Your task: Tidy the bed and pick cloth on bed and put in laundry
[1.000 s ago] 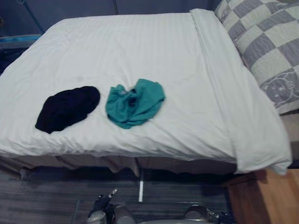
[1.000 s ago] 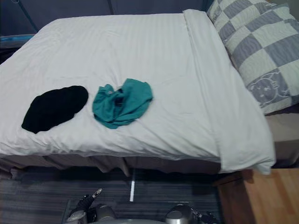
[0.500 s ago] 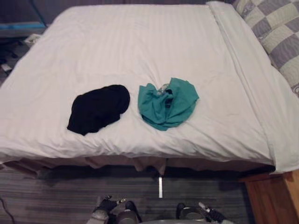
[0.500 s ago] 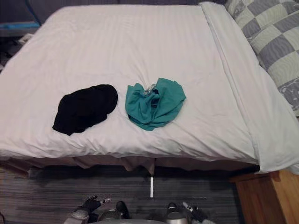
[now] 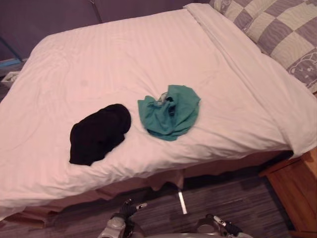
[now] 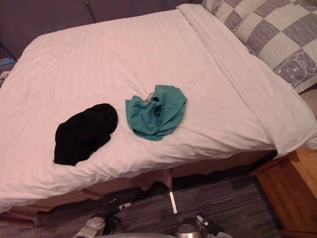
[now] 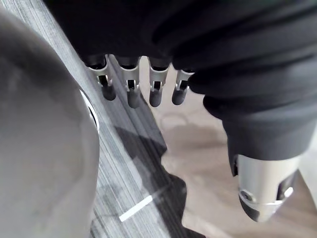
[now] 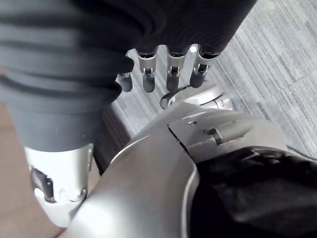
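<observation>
White bed (image 5: pixel 148 54) carries a teal cloth (image 5: pixel 171 110) and a black cloth (image 5: pixel 98 133), just beside each other near its front edge. Left hand (image 7: pixel 130 91) and right hand (image 8: pixel 171 74) hang low, fingers relaxed, empty. Advised: pinch each cloth's raised folds only.

This is a bedroom. A wide bed (image 5: pixel 223 166) takes up most of both eye views. It is covered by a white, faintly striped duvet (image 5: pixel 99 64) that hangs over the near side and hides most of the base. At the bed's far right corner lies a large pillow (image 5: pixel 280 27) in grey and pale checks, with a cartoon animal face on one square. Two crumpled garments, a black cloth (image 5: pixel 98 133) and a teal cloth (image 5: pixel 171 116), lie side by side near the bed's near edge. A wooden piece of furniture (image 6: pixel 292 191) stands at the near right corner. Grey striped carpet (image 6: pixel 223 198) covers the floor, and a dark wall (image 5: pixel 54 15) runs behind the far edge.
</observation>
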Tool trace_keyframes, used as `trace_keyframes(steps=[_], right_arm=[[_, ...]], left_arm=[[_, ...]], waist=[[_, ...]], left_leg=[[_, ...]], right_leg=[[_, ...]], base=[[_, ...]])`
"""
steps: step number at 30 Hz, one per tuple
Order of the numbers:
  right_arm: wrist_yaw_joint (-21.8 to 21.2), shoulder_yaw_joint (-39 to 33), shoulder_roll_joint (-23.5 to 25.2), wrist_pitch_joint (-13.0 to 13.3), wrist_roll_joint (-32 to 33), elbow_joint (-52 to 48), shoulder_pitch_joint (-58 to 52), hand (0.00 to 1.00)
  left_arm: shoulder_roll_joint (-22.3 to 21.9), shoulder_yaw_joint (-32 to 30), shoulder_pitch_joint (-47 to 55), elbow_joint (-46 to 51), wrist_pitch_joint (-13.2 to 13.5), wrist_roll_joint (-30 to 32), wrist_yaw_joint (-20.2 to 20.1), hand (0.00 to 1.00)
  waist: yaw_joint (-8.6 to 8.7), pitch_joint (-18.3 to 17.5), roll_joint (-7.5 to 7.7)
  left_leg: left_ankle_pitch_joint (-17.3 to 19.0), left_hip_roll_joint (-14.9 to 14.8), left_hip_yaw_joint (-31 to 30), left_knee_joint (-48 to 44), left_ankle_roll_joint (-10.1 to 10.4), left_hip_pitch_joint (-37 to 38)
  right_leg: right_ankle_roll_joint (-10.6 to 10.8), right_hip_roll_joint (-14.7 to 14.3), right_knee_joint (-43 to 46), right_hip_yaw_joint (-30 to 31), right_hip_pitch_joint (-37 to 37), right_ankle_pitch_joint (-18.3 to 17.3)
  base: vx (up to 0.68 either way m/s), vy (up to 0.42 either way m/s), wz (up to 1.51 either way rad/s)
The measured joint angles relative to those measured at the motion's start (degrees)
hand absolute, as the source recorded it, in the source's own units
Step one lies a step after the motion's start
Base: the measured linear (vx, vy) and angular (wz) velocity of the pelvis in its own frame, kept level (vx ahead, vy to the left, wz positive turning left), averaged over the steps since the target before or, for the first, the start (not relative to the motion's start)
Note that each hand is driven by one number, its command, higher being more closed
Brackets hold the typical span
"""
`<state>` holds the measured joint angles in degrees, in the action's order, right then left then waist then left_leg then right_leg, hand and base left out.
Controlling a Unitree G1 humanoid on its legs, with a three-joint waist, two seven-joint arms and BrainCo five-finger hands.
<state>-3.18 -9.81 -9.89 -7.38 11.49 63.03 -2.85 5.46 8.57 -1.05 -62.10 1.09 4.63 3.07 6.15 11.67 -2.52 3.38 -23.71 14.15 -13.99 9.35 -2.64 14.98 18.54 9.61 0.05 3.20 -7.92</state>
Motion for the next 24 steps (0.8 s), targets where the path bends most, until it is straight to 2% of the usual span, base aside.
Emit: trace_keyframes(steps=[1,2,3,4,5,6,7,8,9,10,11,13,16,19,22,24], right_arm=[[0.64,-1.07,2.64,-0.40,-0.23,1.11,0.41,0.00],[0.83,-1.40,2.99,-0.23,-0.76,1.23,0.39,0.00],[0.63,-1.13,2.76,-0.42,-0.81,1.43,0.62,0.00],[0.18,-0.32,2.55,-0.01,-0.84,1.32,1.11,0.00],[-0.08,-0.02,2.54,0.39,-0.83,1.30,1.19,0.00],[-0.67,0.78,2.55,1.17,-0.87,1.01,1.18,0.00],[-0.73,1.33,2.65,1.48,-0.84,0.74,1.16,0.00],[-0.73,1.58,2.74,1.70,-0.81,0.63,1.17,0.00],[-0.76,1.85,2.81,2.50,-0.80,0.36,0.96,0.00],[-0.86,1.81,2.65,3.05,-0.81,0.17,0.43,0.00],[-0.94,1.79,2.30,4.04,-0.80,0.17,-0.31,0.00],[-0.95,1.94,1.79,5.09,-0.59,0.18,-1.46,0.00],[-0.76,3.77,1.51,4.86,-0.28,0.24,-1.55,0.00],[1.24,3.73,1.66,3.05,1.58,0.25,-1.46,0.00],[6.48,-2.15,2.91,2.01,6.22,0.84,-1.69,0.00],[10.01,-10.80,3.20,2.46,8.76,0.83,-2.80,0.00]], left_arm=[[1.47,0.79,-1.71,-0.38,-0.34,-1.71,1.56,0.00],[1.96,0.82,-1.92,-0.39,-0.74,-1.97,2.18,0.00],[2.45,0.41,-1.61,-0.39,-1.19,-3.02,2.41,0.00],[3.20,0.39,-1.23,-0.26,-1.56,-2.96,2.39,0.00],[3.74,0.45,-1.03,-0.26,-1.84,-2.96,2.37,0.00],[4.57,0.59,-0.85,-0.29,-2.42,-3.02,2.10,0.00],[4.91,0.99,-0.94,-0.35,-2.93,-3.04,1.68,0.00],[4.88,1.12,-1.37,-0.35,-3.24,-2.92,1.17,0.00],[4.32,2.34,-1.93,-0.25,-3.29,-2.32,0.42,0.00],[3.15,2.56,-2.37,-0.42,-3.37,-1.66,0.24,0.00],[1.85,2.61,-2.16,-0.40,-3.22,-1.51,0.14,0.00],[0.18,2.60,-0.62,-0.45,-2.98,-1.12,0.13,0.00],[0.43,2.43,0.05,-0.42,-2.54,-1.25,0.94,0.00],[0.45,1.69,0.40,-0.52,-3.87,-3.89,2.52,0.00],[0.47,-6.44,1.82,-0.55,-6.45,-9.26,4.69,0.00],[1.06,-15.69,4.01,-0.60,-7.20,-12.15,7.54,0.00]], waist=[[-0.56,0.39,4.26],[-0.82,0.54,4.09],[-1.32,0.03,4.04],[-2.36,-0.25,3.63],[-2.55,-0.26,3.65],[-1.92,-0.35,3.44],[-1.22,-0.49,3.19],[-0.67,-0.51,3.18],[-0.45,-0.53,3.11],[-0.09,-0.49,2.63],[-0.36,-0.74,1.38],[-0.55,-1.68,0.27],[-0.69,-2.21,0.63],[-0.86,-2.33,1.05],[-0.92,-2.58,1.50],[-1.32,-2.95,1.38]], left_leg=[[3.58,3.98,0.60,-5.54,4.77,-0.64],[4.73,4.27,1.29,-6.95,4.89,-0.70],[6.28,3.88,3.59,-8.22,3.75,0.24],[6.66,3.57,6.72,-7.27,2.71,2.57],[6.42,3.74,7.77,-5.76,2.29,4.19],[4.87,4.27,9.79,-1.29,0.83,6.34],[3.16,5.23,10.01,2.33,-0.02,7.00],[1.98,6.20,9.94,4.41,-0.59,7.39],[-0.35,8.87,9.53,8.41,-1.66,7.42],[-1.37,10.09,8.46,10.29,-2.34,7.27],[-2.18,11.50,7.62,11.83,-2.59,7.17],[-2.33,11.89,6.72,12.76,-2.66,7.54],[-3.63,11.90,6.43,14.19,-2.38,7.97],[-4.87,11.86,6.72,15.83,-2.06,8.78],[-5.33,11.75,6.97,16.24,-2.10,9.23],[-5.33,11.86,7.13,17.11,-2.10,10.03]], right_leg=[[-0.15,5.01,1.48,-0.51,0.00,3.76],[-1.50,5.75,1.72,-1.43,-0.67,6.53],[-7.11,5.70,1.38,-3.53,-1.50,11.84],[-11.64,5.52,3.38,-8.62,-3.03,13.77],[-11.69,4.75,5.61,-11.39,-4.01,12.85],[-8.35,-0.06,8.38,-14.11,-4.94,8.37],[-6.94,-5.42,8.45,-13.75,-5.40,5.10],[-7.14,-8.01,7.77,-13.45,-5.50,3.17],[-10.09,-12.15,4.16,-12.89,-5.31,-0.03],[-11.12,-13.37,1.54,-10.92,-4.26,0.06],[-11.28,-13.54,-0.38,-10.43,-3.58,1.23],[-11.27,-13.41,-2.00,-10.97,-2.13,1.61],[-11.24,-13.73,-2.13,-11.19,-1.56,1.63],[-11.55,-14.16,-2.56,-10.91,-1.40,1.86],[-11.73,-14.45,-3.11,-10.58,-1.18,2.44],[-11.58,-14.45,-3.40,-10.68,-0.53,2.69]], base=[[0.06,0.685,-0.15],[0.02,0.622,-0.37],[0.04,0.560,-0.74],[0.05,0.546,-0.91],[0.07,0.445,-0.88],[0.02,0.337,-0.39],[0.04,0.282,-0.07],[0.06,0.224,0.36],[0.08,0.181,0.52],[0.06,0.204,0.60],[0.02,0.157,0.48],[0.09,0.076,0.32],[0.06,-0.005,0.20],[0.00,-0.014,-0.04],[-0.02,-0.013,-0.07],[-0.05,0.018,0.01]])
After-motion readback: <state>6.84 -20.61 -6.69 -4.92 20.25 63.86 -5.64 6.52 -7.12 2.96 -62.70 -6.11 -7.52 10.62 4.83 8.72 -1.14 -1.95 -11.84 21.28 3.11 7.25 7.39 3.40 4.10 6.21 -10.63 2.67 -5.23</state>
